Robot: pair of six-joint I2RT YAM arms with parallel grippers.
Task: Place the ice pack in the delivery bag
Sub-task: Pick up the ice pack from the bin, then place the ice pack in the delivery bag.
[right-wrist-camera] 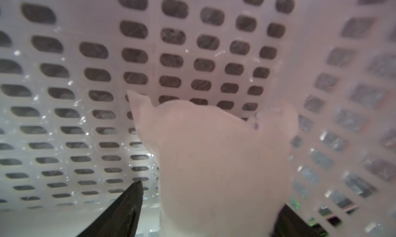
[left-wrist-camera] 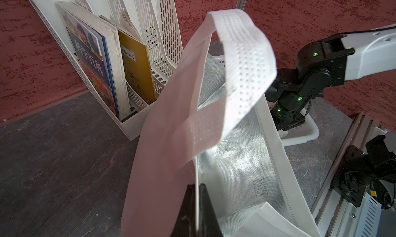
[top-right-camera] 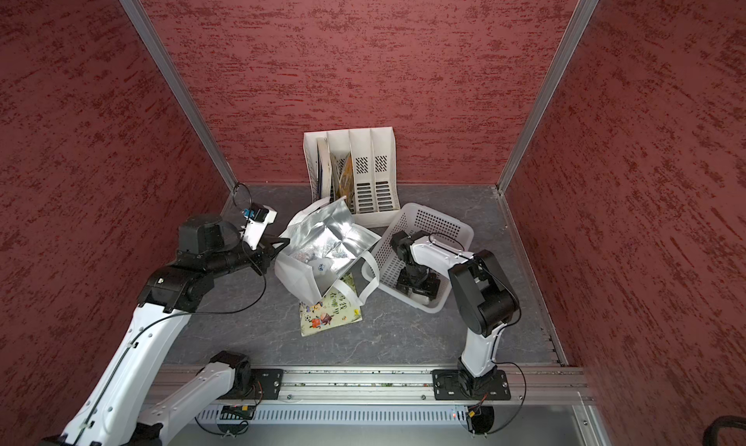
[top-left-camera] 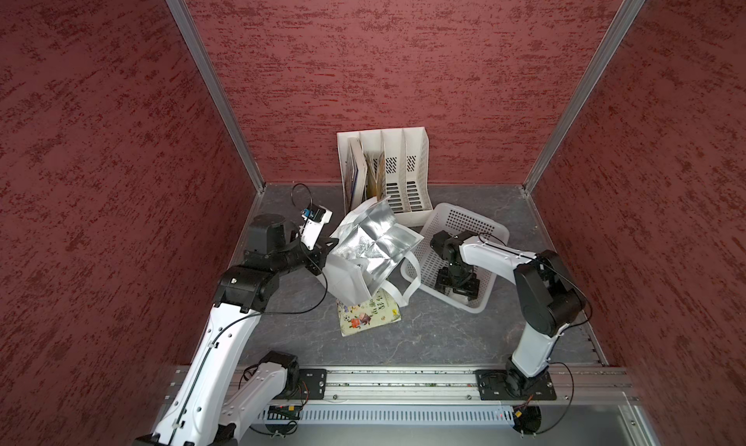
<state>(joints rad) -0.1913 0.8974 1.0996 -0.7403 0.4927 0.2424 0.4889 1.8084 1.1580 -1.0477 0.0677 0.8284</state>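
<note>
The delivery bag (top-left-camera: 371, 242) (top-right-camera: 323, 238), white fabric with a silver foil lining, stands open at the middle of the table. My left gripper (top-left-camera: 329, 246) (left-wrist-camera: 198, 185) is shut on its rim (left-wrist-camera: 167, 139), one finger outside and one against the foil. My right gripper (top-left-camera: 460, 290) (right-wrist-camera: 212, 195) reaches down into the white perforated basket (top-left-camera: 460, 222) (right-wrist-camera: 85, 75). Its jaws are open and straddle the ice pack (right-wrist-camera: 214, 160), a soft white pouch on the basket floor. One finger (right-wrist-camera: 132, 195) stands a little apart from the pack; the opposite finger is mostly hidden behind it.
A white file rack (top-left-camera: 403, 169) with books stands against the back wall, just behind the bag. A picture book (top-left-camera: 367, 317) lies flat partly under the bag. A white pouch with blue print (top-right-camera: 321, 267) lies inside the bag. Red walls enclose three sides.
</note>
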